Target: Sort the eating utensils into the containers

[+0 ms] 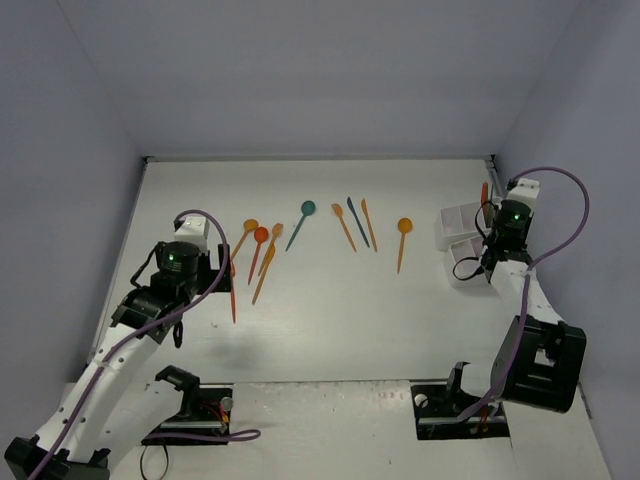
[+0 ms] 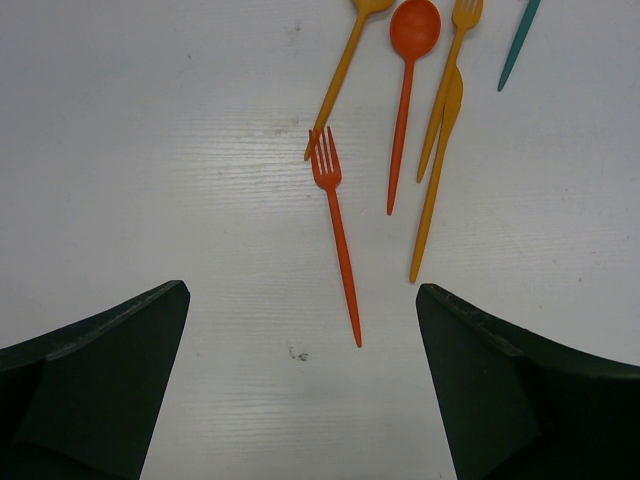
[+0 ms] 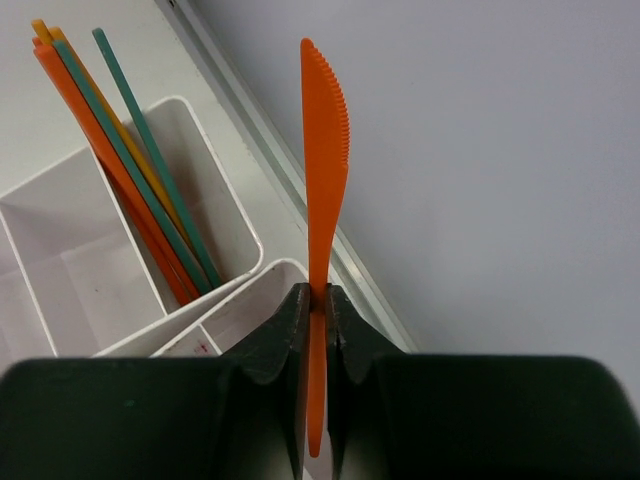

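1. The table is white. The organizer is set at its far right, beside the right arm.
2. The organizer is white and divided into open-topped compartments. In one, a bundle of handles, orange and teal, is leaned.
3. The right gripper is clamped on a knife, pinched low on its handle. A compartment lies directly under the fingertips, and the filled one is just to the left in the wrist view. A lowering into a compartment is judged to be next. Which one is meant for knives cannot be told, since only handles show.
4. The left gripper is spread wide with nothing held, over the table.
5. Loose utensils are strung across the far middle, well apart from the organizer. Most are orange and a few teal.
6. The knife is red-orange and serrated. Its long axis runs crosswise to the fingers, blade upward in the wrist view.
7. A fork, thin and red-orange, lies just ahead of the left gripper between its finger lines, handle nearest and tines away. The left arm is the nearer.
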Robot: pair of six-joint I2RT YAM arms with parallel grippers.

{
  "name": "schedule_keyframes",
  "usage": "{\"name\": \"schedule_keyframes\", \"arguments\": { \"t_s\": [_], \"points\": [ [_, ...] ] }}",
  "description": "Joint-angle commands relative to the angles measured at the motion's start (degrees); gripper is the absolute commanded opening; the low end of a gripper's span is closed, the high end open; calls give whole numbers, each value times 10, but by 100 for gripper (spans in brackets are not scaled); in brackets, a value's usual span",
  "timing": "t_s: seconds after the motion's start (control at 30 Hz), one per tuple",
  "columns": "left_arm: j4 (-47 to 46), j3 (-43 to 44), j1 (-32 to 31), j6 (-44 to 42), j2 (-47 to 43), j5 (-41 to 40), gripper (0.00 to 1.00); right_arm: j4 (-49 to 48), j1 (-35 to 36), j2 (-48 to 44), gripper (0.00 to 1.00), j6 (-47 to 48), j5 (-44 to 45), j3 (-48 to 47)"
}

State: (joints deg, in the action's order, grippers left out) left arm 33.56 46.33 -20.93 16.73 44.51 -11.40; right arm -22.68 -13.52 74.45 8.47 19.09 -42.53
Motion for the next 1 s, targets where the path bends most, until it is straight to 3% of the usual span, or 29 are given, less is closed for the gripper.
{"name": "schedule_keyframes", "arguments": {
  "t_s": [0.0, 0.17, 0.37, 0.53, 0.7, 0.97],
  "points": [
    [-27, 8, 3, 0, -4, -3, 97, -57, -3, -31, 12, -12, 4, -2],
    [-26, 7, 3, 1, -16, -5, 97, -42, -3, -48, 24, -20, -1, 2],
    [-26, 5, 3, 4, -32, -8, 97, -5, -3, -77, 30, -31, -15, -4],
    [-24, 3, 3, 13, -35, -8, 97, 47, -1, -122, 40, -65, -51, -56],
    [-5, 8, 3, 52, -7, 3, 97, 125, 13, -132, 55, -140, -106, -129],
    [11, 23, 4, 110, 81, 47, 97, 249, 96, -128, 60, -216, -150, -163]
  ]
}}
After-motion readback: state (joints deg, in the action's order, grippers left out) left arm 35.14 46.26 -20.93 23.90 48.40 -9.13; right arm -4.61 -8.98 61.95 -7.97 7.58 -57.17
